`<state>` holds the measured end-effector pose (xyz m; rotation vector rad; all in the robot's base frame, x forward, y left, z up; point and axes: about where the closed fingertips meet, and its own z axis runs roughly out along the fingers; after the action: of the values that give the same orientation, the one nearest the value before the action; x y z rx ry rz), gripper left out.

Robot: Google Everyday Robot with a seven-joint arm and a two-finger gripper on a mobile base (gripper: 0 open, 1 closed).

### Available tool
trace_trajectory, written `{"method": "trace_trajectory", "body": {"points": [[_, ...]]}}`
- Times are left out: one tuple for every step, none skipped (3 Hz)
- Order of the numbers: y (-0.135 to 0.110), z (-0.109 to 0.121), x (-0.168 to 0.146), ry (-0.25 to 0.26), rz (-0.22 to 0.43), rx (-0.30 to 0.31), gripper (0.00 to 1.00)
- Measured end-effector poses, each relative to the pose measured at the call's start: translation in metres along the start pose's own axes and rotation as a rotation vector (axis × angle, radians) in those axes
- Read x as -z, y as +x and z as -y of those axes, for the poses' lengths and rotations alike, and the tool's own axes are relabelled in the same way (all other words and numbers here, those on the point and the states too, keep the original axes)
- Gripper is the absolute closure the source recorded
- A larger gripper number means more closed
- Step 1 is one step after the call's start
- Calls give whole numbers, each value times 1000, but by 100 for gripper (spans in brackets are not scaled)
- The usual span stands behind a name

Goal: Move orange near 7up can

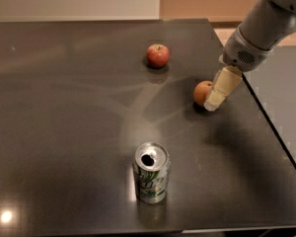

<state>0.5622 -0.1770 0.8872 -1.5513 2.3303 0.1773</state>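
The orange (201, 93) lies on the dark table (64, 107) near its right edge. My gripper (212, 102) comes down from the upper right on a grey arm (259, 31). It hovers above the table in front of the right side of the orange and hides part of it. The 7up can (151, 174) stands upright near the front edge, silver with green markings and an opened top. It is well to the front left of the orange and apart from the gripper.
A red apple (158, 55) lies behind and to the left of the orange. The table's right edge (266, 127) runs diagonally just right of the gripper. A second dark surface (286, 93) lies beyond it.
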Motion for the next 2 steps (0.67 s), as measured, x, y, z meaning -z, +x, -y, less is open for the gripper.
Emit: {"method": "trace_trajectory", "body": {"points": [[-3, -3, -16, -35, 5, -1, 0], [-5, -5, -27, -57, 8, 3, 0]]}}
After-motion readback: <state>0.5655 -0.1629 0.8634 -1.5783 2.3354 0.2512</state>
